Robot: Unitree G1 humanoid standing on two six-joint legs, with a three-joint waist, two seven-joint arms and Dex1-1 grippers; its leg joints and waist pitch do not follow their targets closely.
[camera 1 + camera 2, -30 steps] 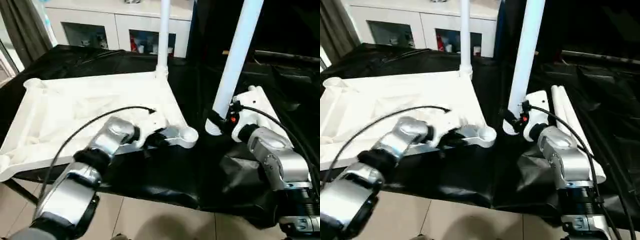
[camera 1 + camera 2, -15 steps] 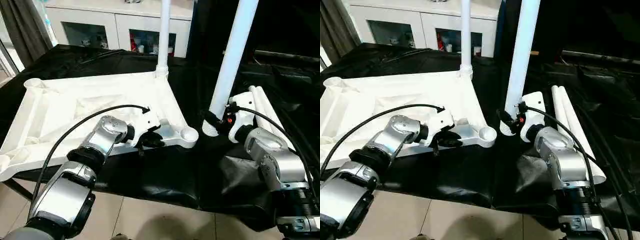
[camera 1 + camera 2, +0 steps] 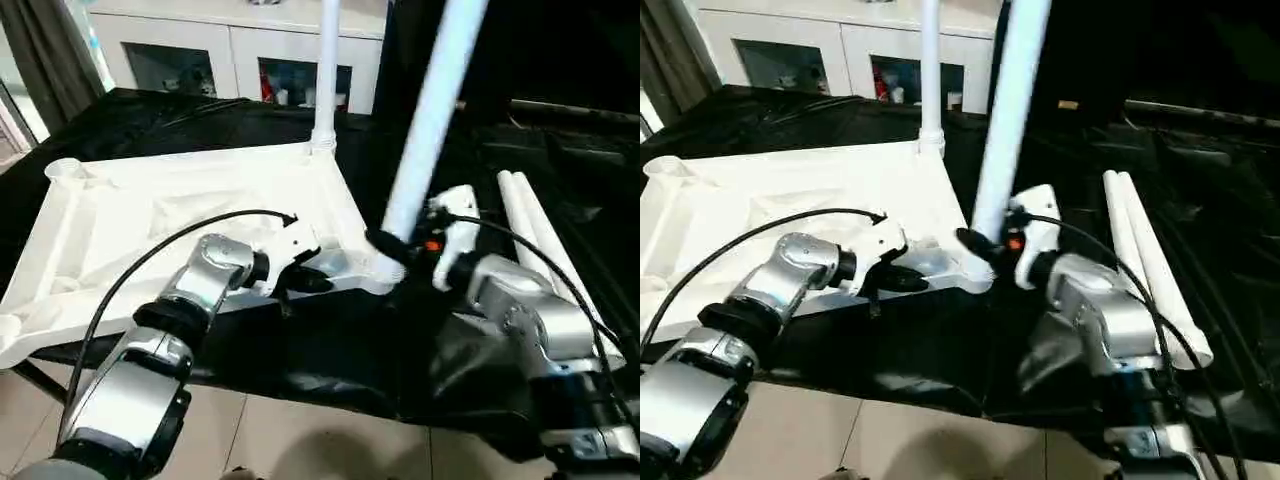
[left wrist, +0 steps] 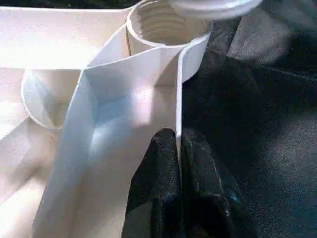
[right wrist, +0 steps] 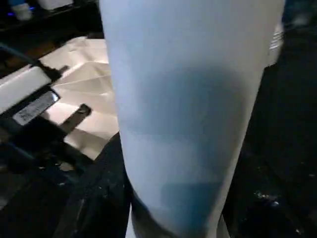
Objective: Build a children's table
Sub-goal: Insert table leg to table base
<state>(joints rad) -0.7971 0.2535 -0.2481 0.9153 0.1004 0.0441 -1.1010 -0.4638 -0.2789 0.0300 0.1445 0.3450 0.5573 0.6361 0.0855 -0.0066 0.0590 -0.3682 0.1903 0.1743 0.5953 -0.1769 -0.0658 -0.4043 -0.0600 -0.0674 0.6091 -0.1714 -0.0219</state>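
Left wrist view: left gripper (image 4: 177, 148) pinched tight on thin side wall of tabletop (image 3: 150, 220), near corner socket (image 4: 166, 22). Right gripper (image 3: 400, 255) holds tilted leg (image 3: 425, 130) above that socket; leg bottom blurry, maybe not in. Leg top cut off. Another leg (image 3: 325, 70) stands upright at far corner. Spare legs (image 3: 535, 230) lie on black cloth (image 3: 320, 350) beside right arm. Cabinet (image 3: 240, 50) behind.

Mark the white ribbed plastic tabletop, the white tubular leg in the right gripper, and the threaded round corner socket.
white ribbed plastic tabletop (image 3: 150, 215), left eye view, ribbed underside.
white tubular leg (image 3: 430, 110), left eye view, mid shaft.
threaded round corner socket (image 4: 163, 25), left wrist view, inner threads.
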